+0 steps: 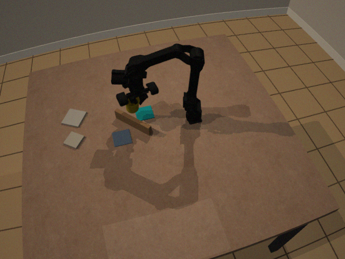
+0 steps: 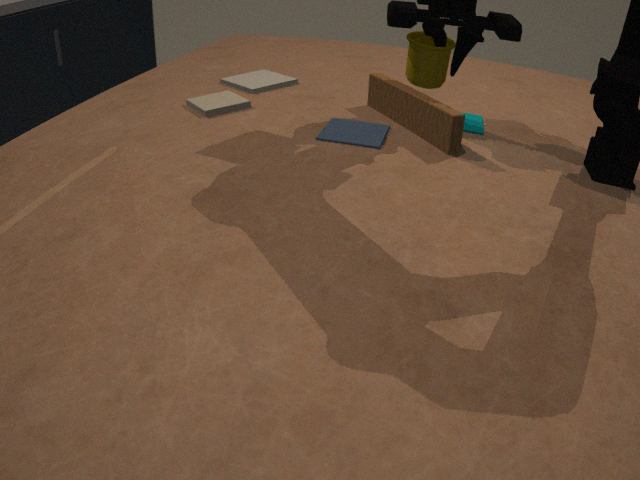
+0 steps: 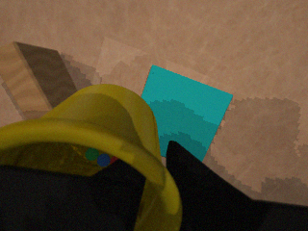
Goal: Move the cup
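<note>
The yellow cup (image 1: 132, 108) (image 2: 427, 64) (image 3: 111, 106) hangs in the air, roughly upright, beyond the wooden bar in the exterior view. My gripper (image 1: 138, 101) (image 2: 447, 51) (image 3: 155, 166) is shut on the cup's wall, one finger inside and one outside. A green marble (image 3: 91, 154) and a blue marble (image 3: 103, 160) show inside the cup, with a bit of red beside them; the finger hides the rest. The cyan pad (image 1: 145, 113) (image 2: 474, 124) (image 3: 192, 96) lies bare below, beside the cup in the wrist view. The blue pad (image 1: 122, 137) (image 2: 354, 132) lies bare across the bar.
The wooden bar (image 1: 133, 122) (image 2: 413, 111) (image 3: 16, 79) stands on edge between the two pads. A larger pale tile (image 1: 74, 117) (image 2: 259, 80) and a smaller pale tile (image 1: 74, 140) (image 2: 218, 102) lie at the left.
</note>
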Tool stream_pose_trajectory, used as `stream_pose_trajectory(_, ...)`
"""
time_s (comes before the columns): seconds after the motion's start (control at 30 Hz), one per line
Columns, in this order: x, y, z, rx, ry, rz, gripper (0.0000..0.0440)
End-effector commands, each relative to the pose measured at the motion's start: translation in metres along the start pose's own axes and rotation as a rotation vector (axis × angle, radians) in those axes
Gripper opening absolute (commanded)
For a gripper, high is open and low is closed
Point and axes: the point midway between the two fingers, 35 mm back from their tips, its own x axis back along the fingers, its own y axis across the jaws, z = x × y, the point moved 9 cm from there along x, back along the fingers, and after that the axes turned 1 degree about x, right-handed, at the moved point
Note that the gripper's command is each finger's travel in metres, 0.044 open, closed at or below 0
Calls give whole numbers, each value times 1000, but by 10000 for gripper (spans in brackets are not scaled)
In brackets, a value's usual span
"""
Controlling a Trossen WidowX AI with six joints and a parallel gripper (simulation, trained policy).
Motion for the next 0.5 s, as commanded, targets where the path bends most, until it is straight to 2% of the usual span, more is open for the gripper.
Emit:
stream_pose_trajectory(0.0, -6, -5, 1, -18, -4, -2, 0)
stream_pose_trajectory(0.47, -31, -28, 10, -74, -7, 1, 12)
